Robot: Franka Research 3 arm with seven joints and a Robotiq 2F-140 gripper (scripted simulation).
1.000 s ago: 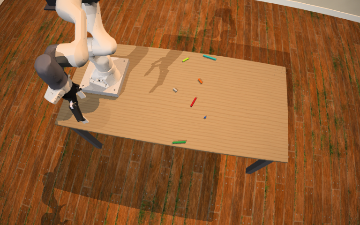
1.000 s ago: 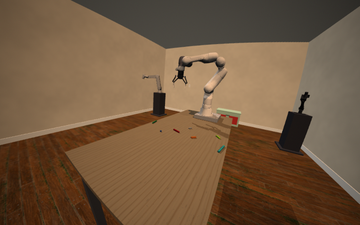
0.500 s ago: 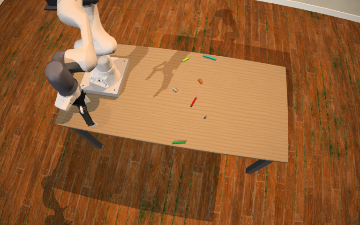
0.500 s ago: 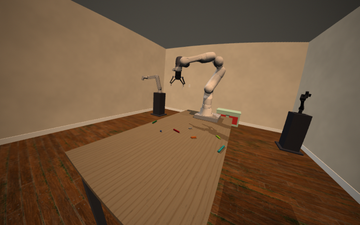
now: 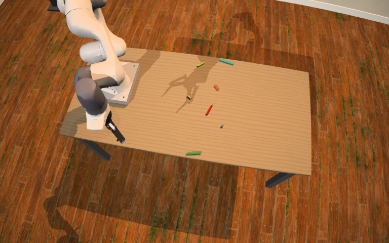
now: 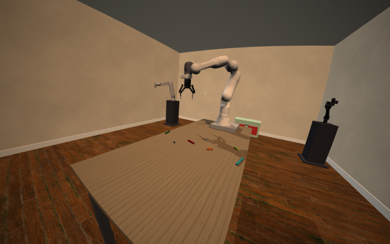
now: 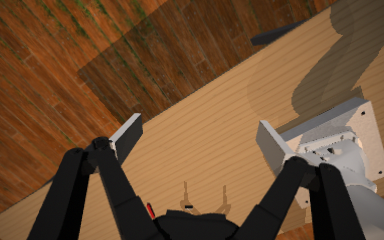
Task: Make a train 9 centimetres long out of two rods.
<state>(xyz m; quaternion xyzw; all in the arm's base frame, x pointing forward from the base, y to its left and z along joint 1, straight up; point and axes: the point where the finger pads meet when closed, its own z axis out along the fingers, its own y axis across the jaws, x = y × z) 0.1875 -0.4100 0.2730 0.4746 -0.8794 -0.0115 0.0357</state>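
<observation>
Progress: no train is assembled. The tool (image 5: 116, 133) (image 6: 186, 98) (image 7: 199, 126) is fully open, holds nothing and hangs above the worktop (image 5: 258, 114) (image 6: 158, 172) (image 7: 210, 160). All candidate rods lie flat, separate and well apart from the tool. The green rod (image 5: 193, 153) (image 6: 167, 132) is the nearest; the blue rod (image 5: 221, 126) (image 6: 174, 142), orange rod (image 5: 216, 87) (image 6: 209, 149) and lime rod (image 5: 200, 64) (image 6: 235, 148) are farther out. Remaining: select one pair (green with blue, or orange with lime, gives the specified length), grasp, align end to end, release and verify clearance.

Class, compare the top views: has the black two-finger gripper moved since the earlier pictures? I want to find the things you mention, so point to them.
Yes. The black two-finger gripper (image 5: 121, 140) (image 6: 186, 97) (image 7: 199, 126) has shifted along the table's long edge, away from its nearer corner.
</observation>
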